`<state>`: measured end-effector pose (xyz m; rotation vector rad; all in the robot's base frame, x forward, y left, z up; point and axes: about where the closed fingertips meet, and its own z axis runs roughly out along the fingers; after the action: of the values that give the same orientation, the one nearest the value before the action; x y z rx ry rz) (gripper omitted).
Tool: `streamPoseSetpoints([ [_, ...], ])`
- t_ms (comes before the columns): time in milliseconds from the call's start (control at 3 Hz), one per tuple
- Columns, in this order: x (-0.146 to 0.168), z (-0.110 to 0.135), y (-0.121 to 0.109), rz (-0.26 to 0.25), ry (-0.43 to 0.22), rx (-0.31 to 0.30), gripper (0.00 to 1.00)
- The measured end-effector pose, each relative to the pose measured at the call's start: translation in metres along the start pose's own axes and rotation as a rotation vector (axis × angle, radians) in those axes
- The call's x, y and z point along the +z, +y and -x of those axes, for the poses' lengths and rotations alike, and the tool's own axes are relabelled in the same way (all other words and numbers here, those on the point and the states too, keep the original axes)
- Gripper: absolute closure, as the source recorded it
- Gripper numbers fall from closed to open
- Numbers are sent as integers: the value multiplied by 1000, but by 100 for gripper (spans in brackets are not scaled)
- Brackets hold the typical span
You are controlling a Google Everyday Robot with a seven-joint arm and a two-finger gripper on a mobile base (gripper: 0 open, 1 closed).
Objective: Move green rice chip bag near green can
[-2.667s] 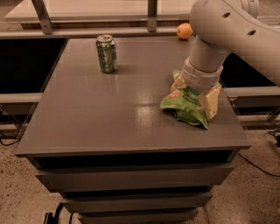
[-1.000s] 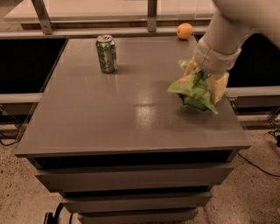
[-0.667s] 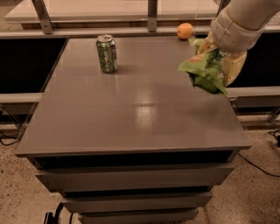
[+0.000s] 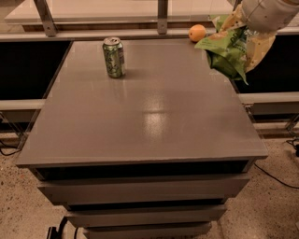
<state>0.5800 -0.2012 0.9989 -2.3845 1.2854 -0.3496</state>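
you have the green rice chip bag (image 4: 227, 49) up off the table (image 4: 149, 121) at its far right edge, crumpled and tilted, light green with a darker patch, pinched in the gripper (image 4: 245, 39) at top right. your green can (image 4: 113, 57) stands upright near the far left, silver top up, well apart from the bag.

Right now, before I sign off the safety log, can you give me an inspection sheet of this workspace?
Surface: grey table top, glossy, with drawers beneath.
Job's things: green can upright at the back left; green rice chip bag lifted off the table at the back right, well apart from the can.
Clutter: orange fruit at the far edge, close to the bag.
Tool: upper right, shut on the bag, over the table's right edge.
Cables: black cable on the floor at right.
Surroundings: speckled floor; pale shelf behind.
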Motion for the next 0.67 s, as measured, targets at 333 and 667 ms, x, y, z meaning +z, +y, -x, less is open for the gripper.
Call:
streamPoseSetpoints([
  [333,-1,18,-23,-68,-59,-11,100],
  [667,2,43,-44,-146,-98,-24,100],
])
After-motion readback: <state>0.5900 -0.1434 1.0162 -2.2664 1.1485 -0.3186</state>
